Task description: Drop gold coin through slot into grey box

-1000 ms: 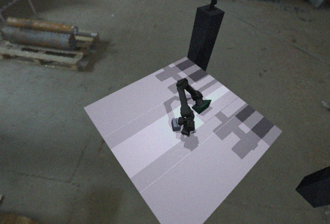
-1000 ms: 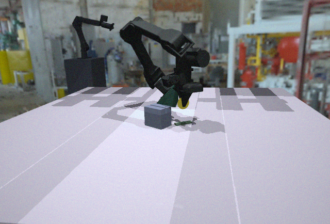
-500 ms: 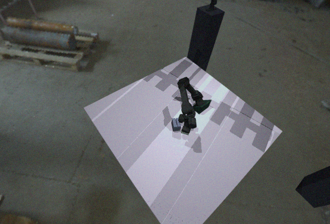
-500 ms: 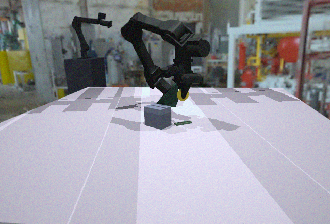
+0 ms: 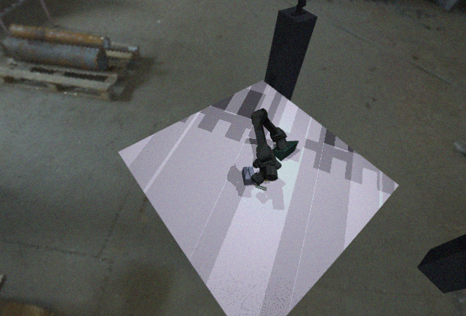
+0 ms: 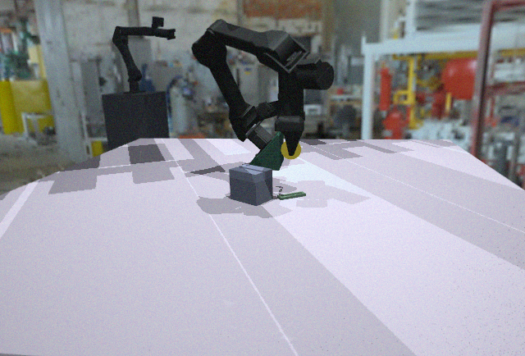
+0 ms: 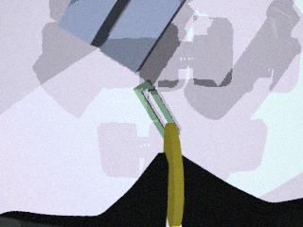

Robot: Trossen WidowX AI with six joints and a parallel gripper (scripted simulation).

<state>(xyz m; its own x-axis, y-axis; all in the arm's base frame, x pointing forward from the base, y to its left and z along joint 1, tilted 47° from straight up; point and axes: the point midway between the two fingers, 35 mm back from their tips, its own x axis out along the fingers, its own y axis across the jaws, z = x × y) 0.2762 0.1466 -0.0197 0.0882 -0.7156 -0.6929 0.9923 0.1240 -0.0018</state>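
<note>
Table: we see its pale, shadow-banded top [image 5: 255,229] [image 6: 178,267] through the middle of the top view; the lower frame edge cuts off its near corner there.
Arm: its dark links [image 5: 260,132] [image 6: 250,43] hide part of a green wedge-shaped base [image 5: 286,150] [image 6: 271,152] behind them.
Box: we find the grey box [image 5: 247,175] [image 6: 251,184] [image 7: 137,28] left of the coin in the exterior view; the wrist view crops its top, though part of the dark slot [image 7: 110,24] shows.
Gripper: narrow, closed on the coin [image 6: 290,150] [image 7: 174,180]; its fingertips [image 6: 291,152] cover the coin's middle.
Coin: upright, above the table, outside the box; we barely glimpse it from the top.
Holder: the green holder [image 5: 261,187] [image 6: 291,195] [image 7: 156,109] lies just right of the box in the exterior view, without the coin.
</note>
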